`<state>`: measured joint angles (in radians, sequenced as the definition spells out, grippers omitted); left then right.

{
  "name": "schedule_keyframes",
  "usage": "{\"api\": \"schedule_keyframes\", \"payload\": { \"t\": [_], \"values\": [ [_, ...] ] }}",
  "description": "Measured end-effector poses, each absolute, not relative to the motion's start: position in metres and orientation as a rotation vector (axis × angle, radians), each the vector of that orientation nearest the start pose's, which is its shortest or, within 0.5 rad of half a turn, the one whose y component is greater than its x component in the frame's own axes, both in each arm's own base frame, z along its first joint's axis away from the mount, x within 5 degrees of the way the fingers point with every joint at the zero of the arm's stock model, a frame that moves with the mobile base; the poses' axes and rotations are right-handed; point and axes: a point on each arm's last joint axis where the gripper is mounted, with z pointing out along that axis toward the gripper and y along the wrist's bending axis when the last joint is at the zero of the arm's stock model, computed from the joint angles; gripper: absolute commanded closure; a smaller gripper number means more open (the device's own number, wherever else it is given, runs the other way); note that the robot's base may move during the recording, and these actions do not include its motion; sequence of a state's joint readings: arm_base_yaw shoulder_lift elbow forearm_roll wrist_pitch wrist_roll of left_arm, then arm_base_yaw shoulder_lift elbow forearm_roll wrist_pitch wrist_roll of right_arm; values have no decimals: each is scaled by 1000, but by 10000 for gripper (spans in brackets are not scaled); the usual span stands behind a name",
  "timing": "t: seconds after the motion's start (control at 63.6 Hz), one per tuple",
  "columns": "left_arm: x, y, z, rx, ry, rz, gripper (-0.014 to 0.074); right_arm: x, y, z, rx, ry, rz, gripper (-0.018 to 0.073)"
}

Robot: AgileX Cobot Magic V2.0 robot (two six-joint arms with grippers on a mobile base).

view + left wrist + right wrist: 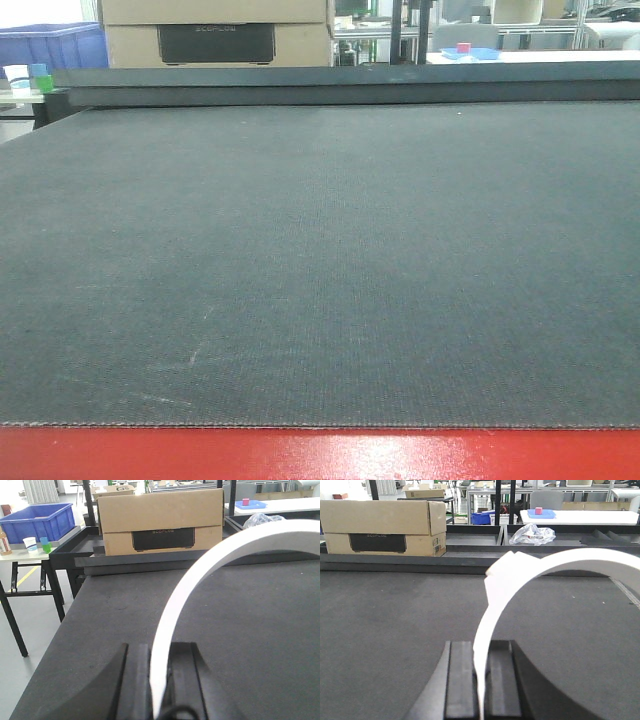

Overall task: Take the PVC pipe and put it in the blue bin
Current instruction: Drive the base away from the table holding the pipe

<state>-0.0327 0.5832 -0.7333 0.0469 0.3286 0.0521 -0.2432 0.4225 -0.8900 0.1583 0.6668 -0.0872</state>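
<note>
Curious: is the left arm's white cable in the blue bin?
Out. The cable is part of the left arm, far from the blue bin.

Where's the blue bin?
In the left wrist view the blue bin sits on a side table, left of the cardboard box; the front view shows it top-left.

Thin white cable arc, the arm's own

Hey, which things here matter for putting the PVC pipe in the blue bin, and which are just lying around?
Job: blue bin.
Lying about: cardboard box; plastic bag; pink cube.
</note>
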Motion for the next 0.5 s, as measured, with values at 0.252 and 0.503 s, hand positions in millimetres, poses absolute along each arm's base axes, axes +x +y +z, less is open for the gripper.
{"api": "schedule_keyframes", "payload": {
  "t": [0.252,0.503],
  "values": [
    [115,-2,383,96,1659,61,707,51,-3,415,162,1669,-73,727],
    [115,-2,383,96,1659,61,707,51,-3,415,162,1669,-73,727]
  ]
}}
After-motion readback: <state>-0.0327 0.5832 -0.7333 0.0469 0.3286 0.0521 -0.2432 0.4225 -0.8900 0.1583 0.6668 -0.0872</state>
